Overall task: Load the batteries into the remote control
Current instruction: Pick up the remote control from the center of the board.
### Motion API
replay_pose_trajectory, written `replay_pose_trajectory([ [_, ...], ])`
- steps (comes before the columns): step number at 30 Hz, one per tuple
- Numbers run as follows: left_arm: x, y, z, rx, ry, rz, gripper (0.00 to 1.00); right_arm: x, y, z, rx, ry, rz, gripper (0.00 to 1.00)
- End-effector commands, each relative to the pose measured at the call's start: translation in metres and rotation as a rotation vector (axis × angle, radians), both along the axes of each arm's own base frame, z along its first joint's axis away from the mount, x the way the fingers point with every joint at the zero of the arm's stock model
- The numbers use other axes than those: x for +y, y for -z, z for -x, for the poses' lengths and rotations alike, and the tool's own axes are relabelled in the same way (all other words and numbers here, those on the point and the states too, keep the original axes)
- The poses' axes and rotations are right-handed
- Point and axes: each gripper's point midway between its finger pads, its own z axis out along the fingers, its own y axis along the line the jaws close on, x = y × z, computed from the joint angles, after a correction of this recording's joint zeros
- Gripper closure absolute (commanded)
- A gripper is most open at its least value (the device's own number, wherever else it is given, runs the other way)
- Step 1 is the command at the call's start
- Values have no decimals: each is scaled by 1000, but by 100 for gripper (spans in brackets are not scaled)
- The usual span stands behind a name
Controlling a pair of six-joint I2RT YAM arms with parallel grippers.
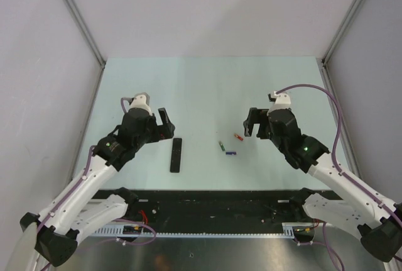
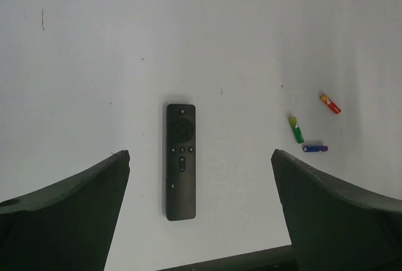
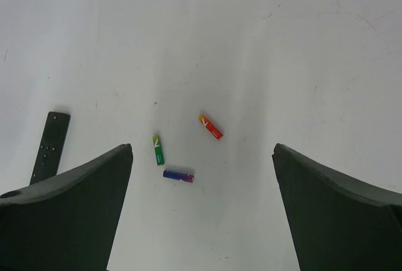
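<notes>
Hovering above the pale green table (image 1: 201,88), the left gripper (image 1: 166,124) and the right gripper (image 1: 249,123) both have their jaws spread wide and pinch nothing. Each is probably staged over its own workpiece.

The slim black rectangular plastic remote control (image 1: 176,154) lies flat at 5 o'clock from the left gripper. Its button face is up, so its battery recess presumably faces the table.

The batteries lie loose at 3 o'clock from the remote, well apart from it:
- the small green cylindrical battery (image 1: 222,146)
- the red one (image 1: 239,137), at 1 o'clock from the green
- the blue-purple one (image 1: 230,153), at 5 o'clock from the green

Count: one remote, three batteries, two grippers.
</notes>
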Motion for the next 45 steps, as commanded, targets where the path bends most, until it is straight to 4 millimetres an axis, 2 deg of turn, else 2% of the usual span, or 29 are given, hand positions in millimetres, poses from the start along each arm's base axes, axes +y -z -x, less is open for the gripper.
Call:
replay_pose_trajectory([
  [1,-1,6,1,10,12,2,0,-3,-18,1,-48,20,-19,0],
  [9,-9,21,6,59,112,-50,0,4,-16,4,-43,-16,-12,2],
  [13,-10,41,2,147,112,-106,0,10,-10,7,-27,-39,0,4],
  [18,-21,64,-8,231,169,-211,0,18,-6,12,-18,-71,15,4],
  [20,-23,67,-14,243,193,-245,1,19,-7,14,-18,-75,14,5],
  [21,-25,79,-16,283,209,-270,1,19,-6,15,-12,-75,15,4],
  [26,-31,83,-30,308,218,-313,2,23,-1,19,3,-96,25,4],
  [31,-35,101,-38,336,205,-416,16,23,-1,19,3,-95,28,5],
  [35,-37,112,-42,358,192,-460,15,27,-4,21,-8,-105,14,5],
  [45,-39,137,-42,430,199,-487,18,28,1,22,8,-105,31,5],
])
